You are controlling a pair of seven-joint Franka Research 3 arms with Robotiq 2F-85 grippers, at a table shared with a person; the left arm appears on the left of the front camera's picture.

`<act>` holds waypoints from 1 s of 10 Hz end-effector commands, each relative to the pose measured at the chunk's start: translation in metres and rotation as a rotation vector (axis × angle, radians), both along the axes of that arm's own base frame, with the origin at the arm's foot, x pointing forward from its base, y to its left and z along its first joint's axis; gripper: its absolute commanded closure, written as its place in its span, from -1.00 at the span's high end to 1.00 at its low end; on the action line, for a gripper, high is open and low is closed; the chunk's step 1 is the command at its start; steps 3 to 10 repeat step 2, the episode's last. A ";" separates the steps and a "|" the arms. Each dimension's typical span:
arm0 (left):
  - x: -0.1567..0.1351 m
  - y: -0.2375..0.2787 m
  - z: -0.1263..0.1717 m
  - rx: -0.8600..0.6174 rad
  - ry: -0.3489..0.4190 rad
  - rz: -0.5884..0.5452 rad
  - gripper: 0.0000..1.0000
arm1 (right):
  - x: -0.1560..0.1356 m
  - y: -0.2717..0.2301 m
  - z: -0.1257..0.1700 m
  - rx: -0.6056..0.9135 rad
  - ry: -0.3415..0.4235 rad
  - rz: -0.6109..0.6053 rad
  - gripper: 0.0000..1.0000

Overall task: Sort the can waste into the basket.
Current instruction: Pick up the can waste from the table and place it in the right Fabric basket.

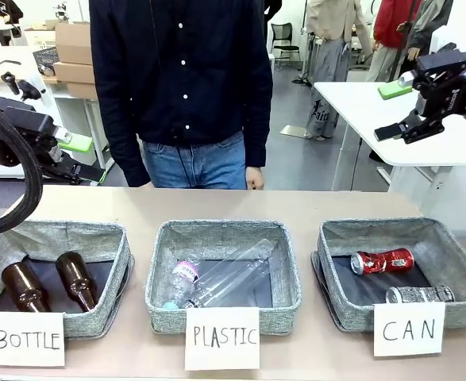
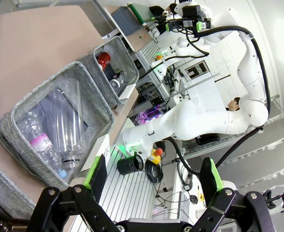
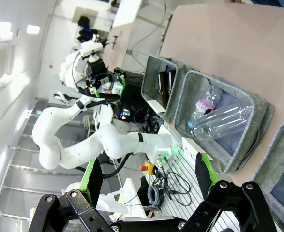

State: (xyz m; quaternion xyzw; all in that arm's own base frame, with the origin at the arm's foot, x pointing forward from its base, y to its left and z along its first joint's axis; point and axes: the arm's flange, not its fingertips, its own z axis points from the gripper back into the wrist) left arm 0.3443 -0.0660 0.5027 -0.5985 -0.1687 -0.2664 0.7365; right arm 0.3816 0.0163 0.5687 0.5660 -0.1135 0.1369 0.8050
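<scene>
Both pieces of can waste, the crushed shiny red metal can (image 1: 382,260) and the crushed silver-grey can with dark print (image 1: 420,294), already lie inside the square grey fabric basket (image 1: 336,305) behind the white "CAN" card (image 1: 408,329) at the lower right of the frame, so the sorting looks finished. The left gripper (image 1: 78,159) at the left edge and the right gripper (image 1: 394,111) at the upper right both stand wide open and empty, raised well above the tan table (image 1: 296,202), whose far strip is bare with free room.

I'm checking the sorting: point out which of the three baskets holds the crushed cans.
The right-hand basket, behind the card reading CAN. It holds the red can and the silver-grey can; the others hold bottles.
</scene>
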 end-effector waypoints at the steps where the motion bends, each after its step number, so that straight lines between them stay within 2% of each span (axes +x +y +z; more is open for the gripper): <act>1: 0.000 0.003 0.001 0.003 -0.011 -0.011 1.00 | 0.000 -0.003 0.004 -0.004 -0.015 0.015 1.00; 10: 0.000 0.003 0.001 0.003 -0.011 -0.011 1.00 | 0.000 -0.003 0.004 -0.004 -0.015 0.015 1.00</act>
